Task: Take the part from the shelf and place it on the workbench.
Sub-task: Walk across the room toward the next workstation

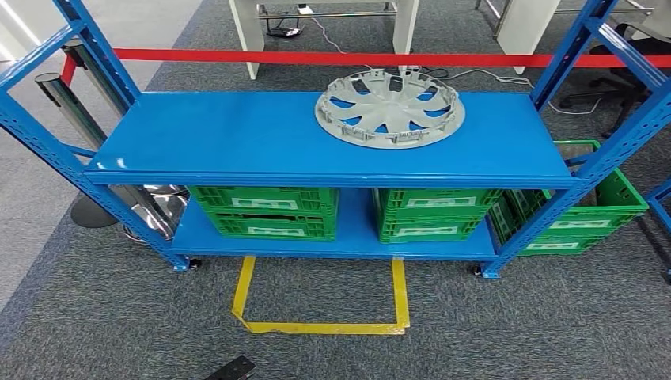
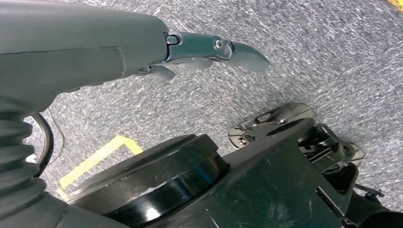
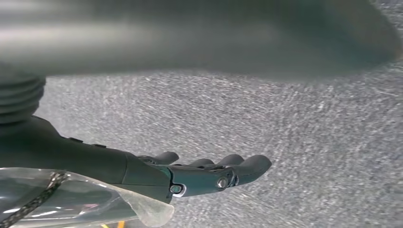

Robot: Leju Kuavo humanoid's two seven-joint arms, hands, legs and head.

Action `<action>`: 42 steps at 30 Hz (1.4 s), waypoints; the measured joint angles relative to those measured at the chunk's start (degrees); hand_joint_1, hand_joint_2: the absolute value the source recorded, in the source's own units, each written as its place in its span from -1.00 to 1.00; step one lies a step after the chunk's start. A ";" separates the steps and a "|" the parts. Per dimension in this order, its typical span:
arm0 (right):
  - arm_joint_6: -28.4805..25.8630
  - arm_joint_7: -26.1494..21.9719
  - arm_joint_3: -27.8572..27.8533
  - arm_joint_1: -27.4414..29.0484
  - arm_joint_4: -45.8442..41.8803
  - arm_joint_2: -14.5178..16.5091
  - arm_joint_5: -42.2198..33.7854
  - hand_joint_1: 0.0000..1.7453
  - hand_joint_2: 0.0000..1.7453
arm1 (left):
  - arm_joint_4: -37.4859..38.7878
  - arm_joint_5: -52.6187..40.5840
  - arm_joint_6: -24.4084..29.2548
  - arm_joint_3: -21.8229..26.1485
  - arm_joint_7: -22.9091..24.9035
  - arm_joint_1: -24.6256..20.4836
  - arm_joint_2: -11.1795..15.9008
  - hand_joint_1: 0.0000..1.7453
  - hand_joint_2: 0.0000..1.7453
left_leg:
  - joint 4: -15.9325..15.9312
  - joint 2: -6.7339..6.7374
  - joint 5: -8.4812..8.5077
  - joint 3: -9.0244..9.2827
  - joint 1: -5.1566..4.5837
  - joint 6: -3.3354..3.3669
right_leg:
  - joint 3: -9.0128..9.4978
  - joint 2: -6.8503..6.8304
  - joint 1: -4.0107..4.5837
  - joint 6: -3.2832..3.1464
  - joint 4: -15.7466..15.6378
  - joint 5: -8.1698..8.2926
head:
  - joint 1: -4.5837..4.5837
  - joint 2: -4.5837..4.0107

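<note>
A grey round wheel cover point(image 1: 389, 108) lies flat on the top board of the blue shelf point(image 1: 237, 134), right of its middle. My left hand point(image 2: 190, 50) hangs over grey carpet with its fingers stretched out and holds nothing. Over the same carpet, my right hand point(image 3: 209, 173) also hangs with straight, spread fingers and nothing in it. Both hands are far from the wheel cover.
Green crates point(image 1: 269, 211) point(image 1: 431, 214) sit on the lower shelf board, and another green crate point(image 1: 581, 206) stands at the right end. A yellow floor marking point(image 1: 324, 317) lies before the shelf. Red barrier tape point(image 1: 332, 58) and white table legs point(image 1: 245, 32) are behind it.
</note>
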 joint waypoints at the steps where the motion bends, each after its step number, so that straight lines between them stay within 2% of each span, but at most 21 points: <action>1: -0.04 -0.33 0.00 0.00 0.00 0.00 0.02 -1.00 -1.00 | 0.00 0.01 -0.02 0.00 0.01 0.02 0.01 -1.00 1.00 | 0.00 0.00 0.00 0.00 0.00 0.00 | 0.00 0.00 0.00 0.00 0.00 0.00 | 0.00 0.00; 12: -0.17 -0.26 0.48 -0.01 0.00 0.00 0.84 -1.00 -1.00 | 0.00 0.01 -0.19 0.00 0.34 0.01 0.20 -1.00 1.00 | 0.10 0.00 -0.06 -0.02 -0.12 0.10 | 0.01 0.00 -0.13 0.11 -0.05 0.07 | -0.01 0.00; 16: -0.17 -0.02 0.50 -0.01 0.00 0.00 0.85 -1.00 -1.00 | 0.00 0.01 -0.19 0.00 0.37 0.01 0.26 -1.00 1.00 | 0.36 0.00 -0.14 -0.14 -0.18 0.37 | 0.01 0.00 -0.18 0.32 -0.05 0.13 | -0.02 0.00; 19: -0.17 0.01 0.50 -0.01 0.00 0.00 0.84 -1.00 -1.00 | 0.00 0.01 -0.19 0.00 0.41 0.00 0.27 -1.00 1.00 | 0.52 0.00 -0.15 -0.26 -0.31 0.84 | 0.02 0.00 -0.30 0.67 -0.16 0.26 | -0.02 0.00; 23: -0.21 0.04 0.50 -0.03 0.00 -0.02 0.83 -1.00 -1.00 | 0.00 0.03 -0.28 0.00 0.42 0.01 0.22 -1.00 1.00 | -0.11 -0.02 0.38 -0.29 -0.16 0.38 | -0.05 -0.05 -0.16 0.04 -0.35 0.25 | 0.03 0.00; 32: -0.26 0.83 0.52 0.00 0.00 -0.02 0.93 -1.00 -1.00 | 0.00 0.18 -0.62 0.02 0.44 0.03 0.19 -1.00 1.00 | -0.03 -0.02 0.33 -0.40 -0.28 0.58 | -0.02 -0.02 -0.28 0.56 -0.62 0.54 | 0.01 0.00; 42: -0.24 1.11 0.55 -0.03 0.00 -0.02 1.09 -1.00 -1.00 | 0.00 0.18 -0.66 0.02 0.48 0.03 0.19 -1.00 1.00 | -0.03 -0.02 0.32 -0.41 -0.05 0.58 | -0.06 -0.02 -0.10 0.55 -0.59 0.48 | 0.00 0.00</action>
